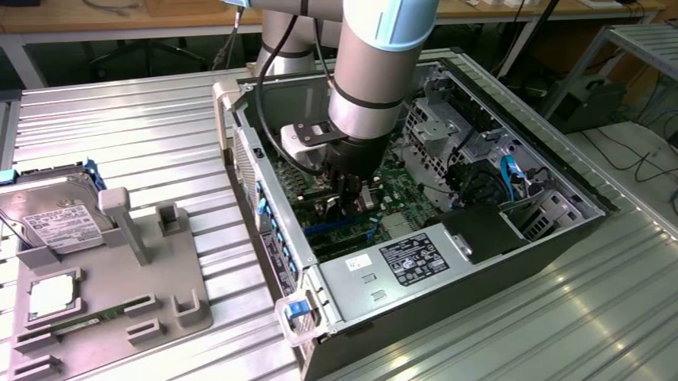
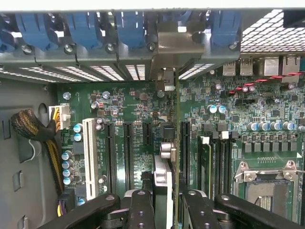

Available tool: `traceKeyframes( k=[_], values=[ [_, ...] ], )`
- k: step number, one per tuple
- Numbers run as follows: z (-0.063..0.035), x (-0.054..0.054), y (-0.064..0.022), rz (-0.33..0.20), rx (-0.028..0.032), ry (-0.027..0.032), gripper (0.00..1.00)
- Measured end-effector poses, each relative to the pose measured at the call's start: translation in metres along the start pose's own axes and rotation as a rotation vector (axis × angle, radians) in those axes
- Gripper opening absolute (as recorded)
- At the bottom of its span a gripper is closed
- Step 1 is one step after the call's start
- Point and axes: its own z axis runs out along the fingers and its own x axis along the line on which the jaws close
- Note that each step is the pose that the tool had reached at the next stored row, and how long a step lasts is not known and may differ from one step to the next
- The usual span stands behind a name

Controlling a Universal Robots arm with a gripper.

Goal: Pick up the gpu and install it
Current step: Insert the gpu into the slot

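- Fingers: black, rounded, clamped on the gpu from both faces. I read it as a side pinch that keeps the card vertical for the slot.
- gpu: I see it edge-on in the wrist view, as a thin green board line with a silvery cooler part on one face. It stands upright inside the case, over the motherboard.
- Its far end meets the rear wall under the blue latches, where a dull silver plate sits, probably the card's bracket.
- The card runs parallel to the long black expansion slots and just beside them, so it looks lined up for one. I cannot tell whether it is seated.
- Gripper: reaches straight down into the open tower, wrist vertical, likely for a straight push.
- Motherboard: glossy green and densely populated, with one white slot and a metal-framed socket.
- Counter: ribbed, shiny metal. On it is a grey plastic fixture tray with upright posts.
- Hard drive: silver with a white label, parked in the tray well apart from the case and untouched.
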Motion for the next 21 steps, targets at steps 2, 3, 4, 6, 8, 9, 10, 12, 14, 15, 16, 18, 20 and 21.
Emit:
traceKeyframes(
  k=[2, 3, 4, 6, 8, 9, 10, 12, 14, 15, 16, 18, 20, 21],
  values=[
    [0.0000, 0.0000, 0.0000, -0.002, -0.0001, 0.0000, 0.28],
    [0.0000, 0.0000, 0.0000, -0.002, 0.0000, 0.0000, 0.28],
    [0.0000, 0.0000, 0.0000, -0.002, 0.0000, 0.0000, 0.28],
    [0.0000, 0.0000, 0.0000, -0.002, 0.0000, 0.0000, 0.28],
    [0.0000, -0.0002, 0.0000, -0.002, -0.0001, 0.0000, 0.28],
    [0.0000, -0.0005, -0.0001, -0.002, -0.0001, 0.0001, 0.28],
    [0.0000, -0.0008, -0.0002, -0.003, -0.0002, 0.0000, 0.28],
    [0.0000, -0.0009, -0.0002, -0.005, -0.0001, 0.0000, 0.28],
    [0.0000, -0.0009, -0.0002, -0.006, -0.0002, 0.0000, 0.28],
    [0.0000, -0.0009, -0.0002, -0.006, -0.0001, 0.0000, 0.28],
    [0.0001, -0.0009, -0.0002, -0.006, -0.0001, -0.0001, 0.28],
    [0.0002, -0.0010, -0.0002, -0.006, -0.0002, 0.0002, 0.28],
    [0.0013, -0.0010, -0.0002, -0.006, 0.0000, -0.0002, 0.28],
    [0.0018, -0.0009, -0.0002, -0.006, -0.0001, -0.0001, 0.28]
  ],
)
